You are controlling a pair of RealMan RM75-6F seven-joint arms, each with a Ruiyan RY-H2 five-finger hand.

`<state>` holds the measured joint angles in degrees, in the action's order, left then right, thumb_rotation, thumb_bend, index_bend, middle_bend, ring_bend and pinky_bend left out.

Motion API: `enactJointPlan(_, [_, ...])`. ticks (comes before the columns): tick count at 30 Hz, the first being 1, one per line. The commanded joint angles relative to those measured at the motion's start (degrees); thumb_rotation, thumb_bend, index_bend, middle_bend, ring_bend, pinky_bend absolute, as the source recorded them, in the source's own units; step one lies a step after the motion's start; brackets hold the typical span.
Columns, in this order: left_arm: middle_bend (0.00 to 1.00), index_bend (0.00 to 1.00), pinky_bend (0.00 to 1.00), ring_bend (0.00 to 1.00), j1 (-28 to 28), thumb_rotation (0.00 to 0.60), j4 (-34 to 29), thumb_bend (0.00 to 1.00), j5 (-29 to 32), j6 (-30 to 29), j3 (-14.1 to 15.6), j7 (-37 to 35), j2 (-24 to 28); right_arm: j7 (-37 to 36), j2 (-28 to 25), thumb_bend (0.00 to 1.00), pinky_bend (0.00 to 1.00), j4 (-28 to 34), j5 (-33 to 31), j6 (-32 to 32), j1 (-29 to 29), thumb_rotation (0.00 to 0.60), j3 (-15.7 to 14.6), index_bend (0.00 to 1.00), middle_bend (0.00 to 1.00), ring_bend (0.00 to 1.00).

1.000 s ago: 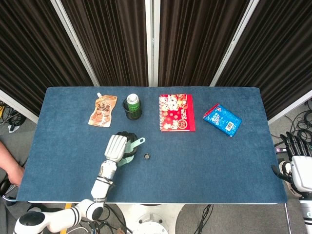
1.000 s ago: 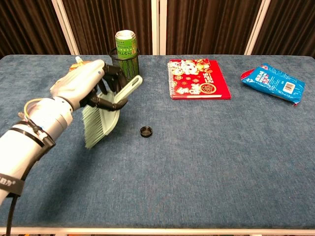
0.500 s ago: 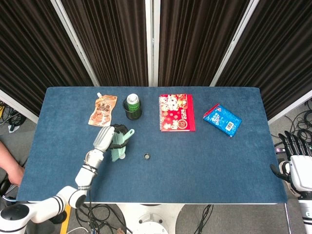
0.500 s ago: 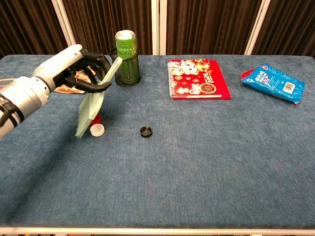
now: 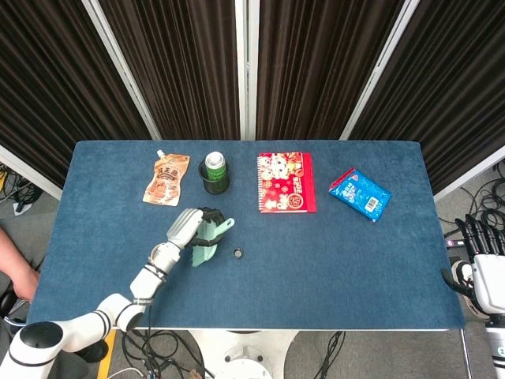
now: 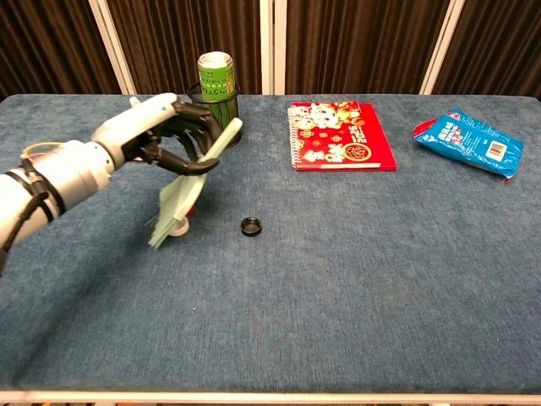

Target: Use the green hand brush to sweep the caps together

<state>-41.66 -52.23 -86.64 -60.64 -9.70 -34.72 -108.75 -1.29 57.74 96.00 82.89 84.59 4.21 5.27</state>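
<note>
Swung back rightward since half a second ago: left hand [image 6: 161, 135] with brush [image 6: 182, 196], from the far-left spot beside the snack pouch toward the table's middle. Fingers curled tight round the brush handle, bristles angled down and left, tip just at the white cap [image 6: 178, 226]. Red cap seen earlier now hidden behind the bristles, or only a sliver showing; cannot tell for sure. Black cap [image 6: 251, 226] lying apart to the right, near the middle of the blue table [image 6: 355, 279].

To do this stroke well, probably: keep bristles low and brushing the cloth, push rightward in one slow, shallow sweep, stay behind the white cap so it slides rather than flips, stop just beside the black cap. Risk of a cap skipping out under a fast flick.

Right hand [image 5: 485, 257] off the right table edge, fingers pointing up and slightly apart, holding nothing.

Counted: one brush, one white cap, one black cap, one green can [image 6: 216, 78] in a mesh cup [image 6: 221, 118], one red notebook [image 6: 340, 135], one blue packet [image 6: 470, 142], one snack pouch [image 5: 166, 179].
</note>
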Motion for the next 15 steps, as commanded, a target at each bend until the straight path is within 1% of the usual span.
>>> enactJointPlan(1, [0.64,0.57,0.34,0.44,-0.8,0.600,-0.6,0.40,0.3,0.1,-0.3,1.6,-0.9,-0.3,-0.1,0.14,0.00,-0.2,-0.1,0.0,-0.1,0.600,0.0,0.00,0.00,0.00])
enactJointPlan(10, [0.64,0.57,0.35,0.44,-3.6,0.600,-4.6,0.40,1.1,1.6,-0.9,6.0,-3.3,-1.8,0.1,0.14,0.00,-1.3,0.0,-0.1,-0.3,0.600,-0.1,0.00,0.00,0.00])
enactJointPlan(15, [0.64,0.57,0.35,0.44,-5.2,0.600,-5.4,0.40,1.6,2.1,-1.8,7.3,-4.9,-2.4,0.0,0.14,0.00,-1.8,-0.1,0.1,-0.5,0.600,-0.1,0.00,0.00,0.00])
